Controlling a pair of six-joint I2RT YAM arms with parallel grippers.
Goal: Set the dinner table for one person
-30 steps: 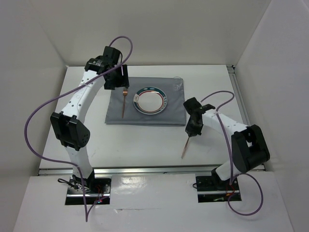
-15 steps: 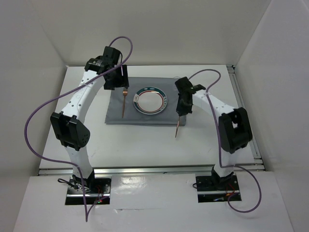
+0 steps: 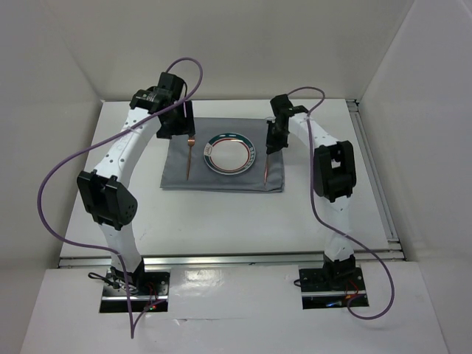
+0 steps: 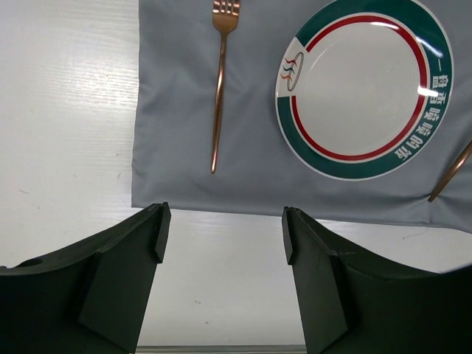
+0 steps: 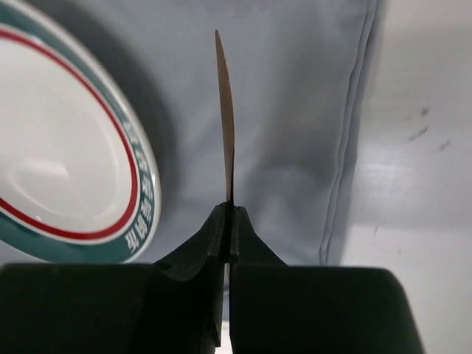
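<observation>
small chinese characters ring the plate [image 4: 346,168], unreadable.

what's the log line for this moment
left end effector open, empty | right end effector shut on copper utensil, over cloth right of plate | fork on cloth left of plate

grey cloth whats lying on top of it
A plate in the middle and a fork beside it. The right gripper holds a copper utensil over the cloth's right part. The table beneath is covered.
</observation>
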